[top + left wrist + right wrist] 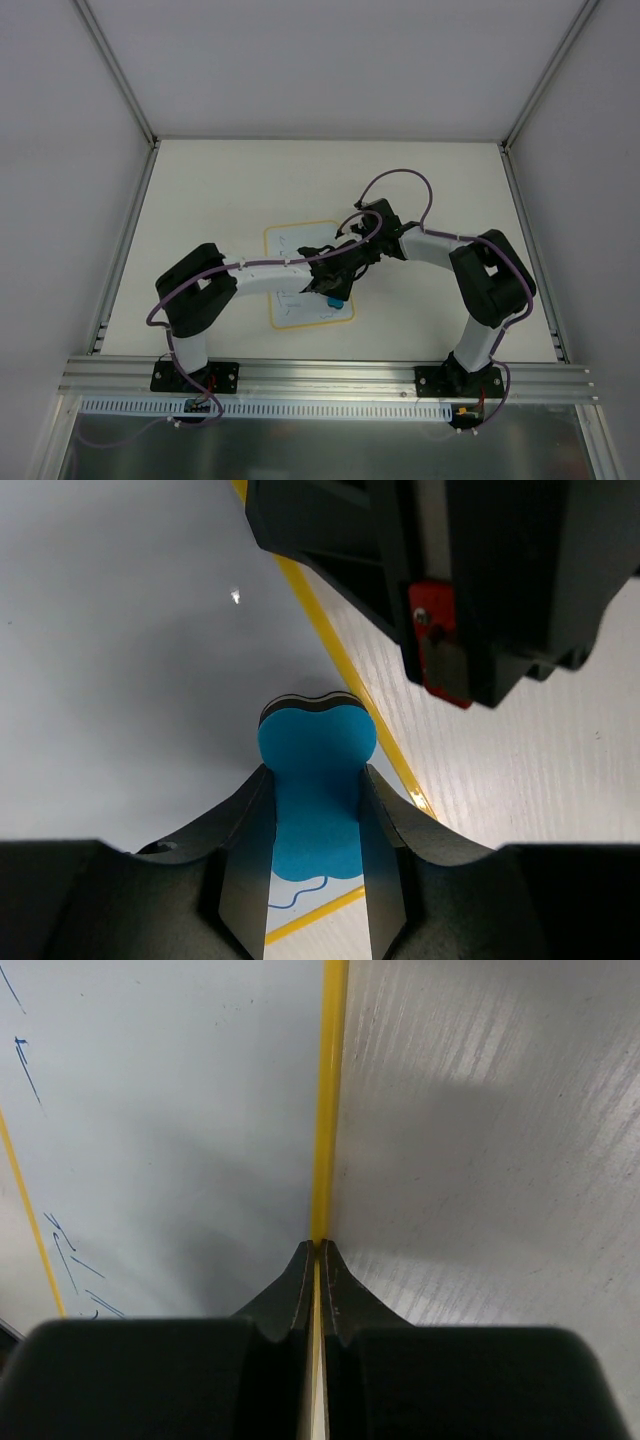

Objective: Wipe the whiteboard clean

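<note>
Clamped tight between the left gripper's (315, 772) fingers, the blue bone-shaped eraser (318, 742) rests on the whiteboard (287, 246) near its right edge. The right gripper (318, 1247) is pinched closed on the whiteboard's yellow border (328, 1080). The whiteboard lies flat mid-table (220, 190), bearing blue scribbles (70, 1250).

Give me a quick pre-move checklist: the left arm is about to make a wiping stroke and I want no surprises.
1. Eraser held in left gripper: ok, the fingers clamp its narrow waist.
2. Right gripper securing the whiteboard: ok, shut on the yellow border.
3. Eraser face touching the board: cannot tell from these views.
4. Board clean: not ok, blue marks show near one edge.
5. Room between the arms: probably not ok, as the right gripper sits close beyond the eraser in the left wrist view.
</note>
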